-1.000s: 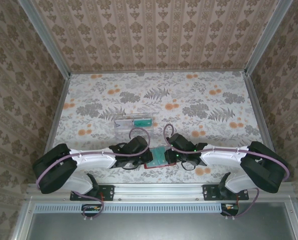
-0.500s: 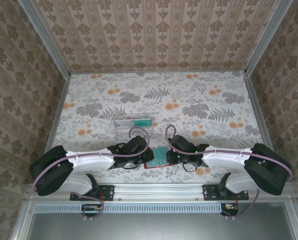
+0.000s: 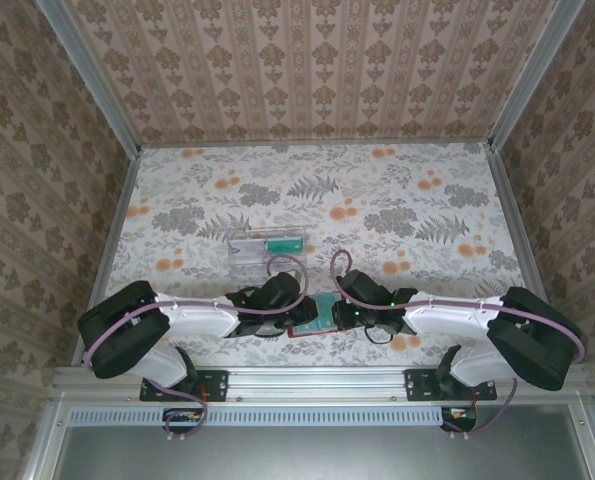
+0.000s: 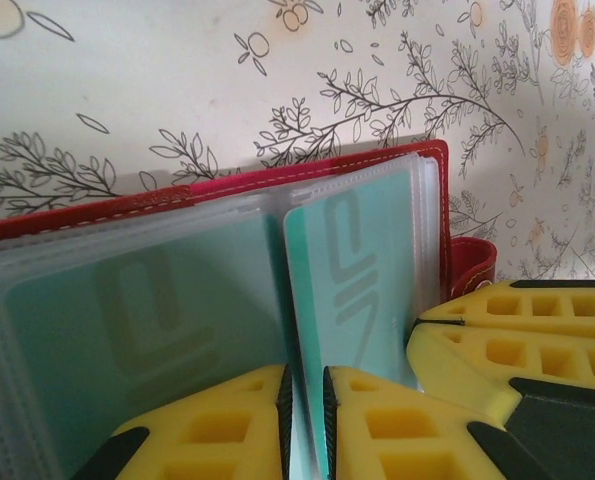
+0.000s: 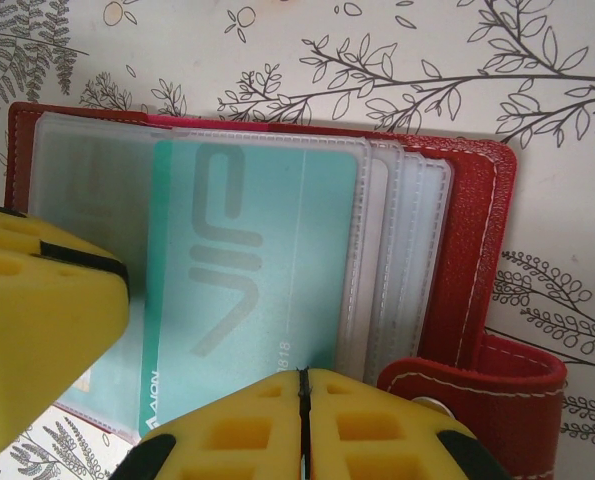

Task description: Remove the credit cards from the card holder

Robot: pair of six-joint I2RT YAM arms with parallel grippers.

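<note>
Left arm has swung in, left claw (image 4: 302, 400) nipping a clear sleeve (image 4: 277, 240) of the open card holder (image 5: 477, 250) on the tabletop (image 4: 127, 80). Right claw (image 5: 299, 400), fingers together, is at the teal credit card (image 5: 257, 270), still pocketed.

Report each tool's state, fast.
Left tool: part open, a clear sleeve's edge between its fingers.
Right tool: closed, nothing seen between its fingers.

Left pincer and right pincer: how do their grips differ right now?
The left pincer has its fingers a narrow slit apart, with a clear sleeve page's edge between them; the right pincer has them pressed flush, nothing visible between. The left pincer is on the card holder's side away from the snap tab, the right pincer beside it. Both have yellow fingers at the open holder.
</note>
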